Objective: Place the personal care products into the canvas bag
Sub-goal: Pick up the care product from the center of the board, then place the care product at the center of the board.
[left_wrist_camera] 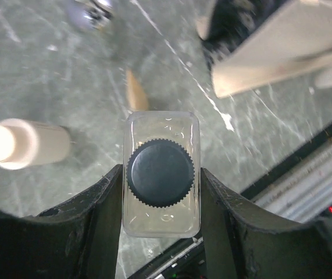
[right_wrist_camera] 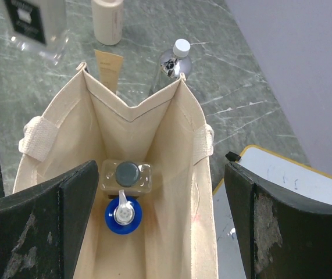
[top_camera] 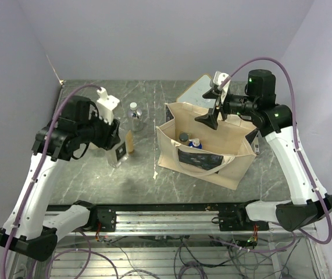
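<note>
Left gripper point(left_wrist_camera: 161, 185) clamps clear black-capped bottle point(top_camera: 118, 154), well left of canvas bag point(top_camera: 207, 157).

Risks:
- smooth bottle slips from my fingers
- bottle clips bag's left rim, drags bag
- arm meets right gripper point(top_camera: 214, 114), spread wide, empty, above bag mouth

Room: partly bare table left of bag. Blue-capped bottle point(right_wrist_camera: 122, 214) sits inside bag.

The table point(top_camera: 96, 186) I work at is dark grey-green stone with pale veins, evenly lit, soft shadows only. Plain lilac walls close it in: the back wall point(top_camera: 166, 40), the left wall point(top_camera: 9, 70), the right wall point(top_camera: 328, 70). A metal rail point(top_camera: 166, 215) runs along its near edge, with loose cables point(top_camera: 200, 256) below.
</note>
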Available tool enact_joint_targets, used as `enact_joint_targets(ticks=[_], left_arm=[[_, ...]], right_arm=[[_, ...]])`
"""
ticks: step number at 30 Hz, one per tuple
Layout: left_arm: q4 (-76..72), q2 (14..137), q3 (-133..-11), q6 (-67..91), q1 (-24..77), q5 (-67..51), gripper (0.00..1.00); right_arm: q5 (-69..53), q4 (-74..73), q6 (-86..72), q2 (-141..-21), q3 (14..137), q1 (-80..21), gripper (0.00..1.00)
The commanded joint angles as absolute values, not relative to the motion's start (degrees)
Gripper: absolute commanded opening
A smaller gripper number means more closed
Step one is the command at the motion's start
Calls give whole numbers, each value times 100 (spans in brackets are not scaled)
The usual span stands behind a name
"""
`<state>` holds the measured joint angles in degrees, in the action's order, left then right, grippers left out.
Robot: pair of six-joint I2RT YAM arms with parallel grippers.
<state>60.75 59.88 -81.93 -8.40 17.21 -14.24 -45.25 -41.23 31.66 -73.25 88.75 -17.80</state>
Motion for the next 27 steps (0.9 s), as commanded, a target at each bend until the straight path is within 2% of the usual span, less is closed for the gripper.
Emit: enact_joint_targets(ticks=[1,6,13,25,27], left_arm=[[5595,5792,-7743,-959,2157,-2173,7],[5252,5915,-7228,-1016,2692,-1768,7],[3965,5893,-6236,-950,3278,-1035,7],[2992,5530,-5172,-908,3413,-667,7],[2978,5489,-5077,-1019,3405,-684,12]], right_arm=[[-4602,-3992,3033,-7401,9105,-1802,89],[-4664,-3984,2995,-7366,9109,-1810,89],[-4685,-3979,2887,-7454,9199,-1819,89],[-4766,-4009,2883,-7591,9239,-1825,89],[-4795,-4008,2885,-7598,9217,-1837,89]])
